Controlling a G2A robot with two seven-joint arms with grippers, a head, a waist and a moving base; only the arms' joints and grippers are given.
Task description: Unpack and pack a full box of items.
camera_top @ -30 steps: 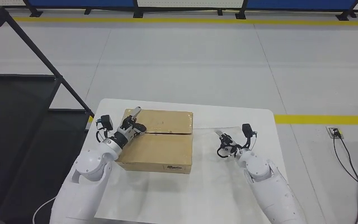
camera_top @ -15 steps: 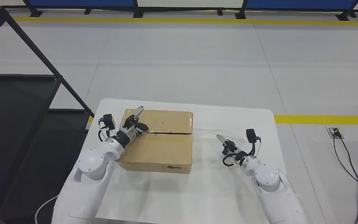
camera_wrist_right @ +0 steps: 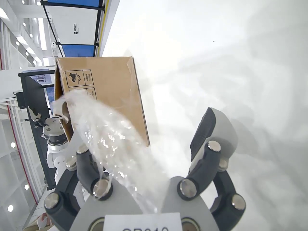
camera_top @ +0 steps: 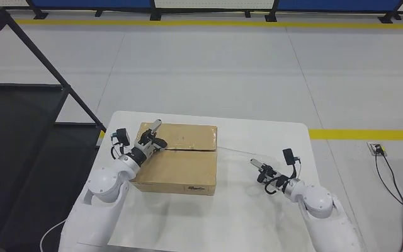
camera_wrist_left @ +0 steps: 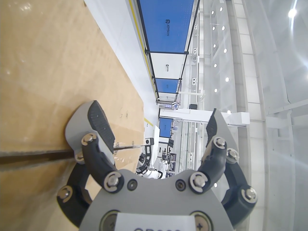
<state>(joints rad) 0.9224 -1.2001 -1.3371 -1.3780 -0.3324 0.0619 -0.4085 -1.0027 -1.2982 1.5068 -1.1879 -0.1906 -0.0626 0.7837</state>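
Observation:
A closed brown cardboard box (camera_top: pixel 179 167) lies on the left half of the white table (camera_top: pixel 252 208). My left gripper (camera_top: pixel 154 133) rests open on the box top (camera_wrist_left: pixel 48 49); one finger (camera_wrist_left: pixel 101 123) presses down beside the seam between the flaps, the other stands in the air. To the right of the box, my right gripper (camera_top: pixel 257 165) hangs open low over the table. A strip of clear tape (camera_wrist_right: pixel 113 140) runs from the box's upper edge (camera_wrist_right: pixel 103 92) to this gripper (camera_wrist_right: pixel 144 143) and drapes over one finger, partly hiding it. The tape (camera_top: pixel 234 153) shows as a thin line.
A black metal frame with a dark panel (camera_top: pixel 38 132) stands just left of the table. Bare white tabletop stretches in front of and to the right of the box. Grey floor with yellow lines (camera_top: pixel 352 133) lies beyond the table.
My right gripper has drawn back to the right, away from the box, stretching the clear tape out longer. The left gripper has stayed on the box top.

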